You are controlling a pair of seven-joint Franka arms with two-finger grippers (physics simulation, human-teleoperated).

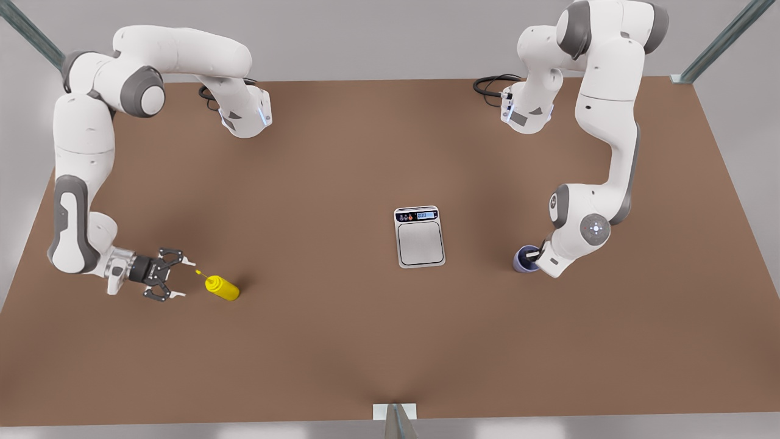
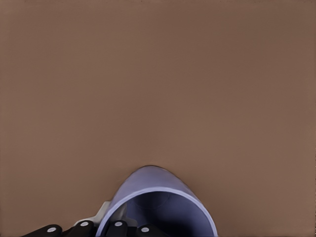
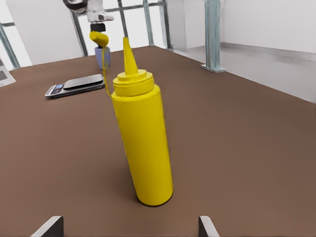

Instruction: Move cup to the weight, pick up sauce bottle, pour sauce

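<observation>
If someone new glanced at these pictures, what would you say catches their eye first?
Probably the bright yellow squeeze bottle standing at the front view's left, with the open right gripper just beside it. Next, the silver-grey digital scale mid-table, its plate bare, and the lavender-blue cup at the left gripper on the front view's right.

cup half behind left pincer

Cup, scale and sauce bottle on the brown tabletop

The silver-grey weight lies flat mid-table, display strip toward 12 o'clock. The lavender-blue cup stands at its 3 o'clock, well apart, mouth open and dark inside. The yellow sauce bottle stands upright far off at 9 o'clock, nozzle uppermost.
</observation>
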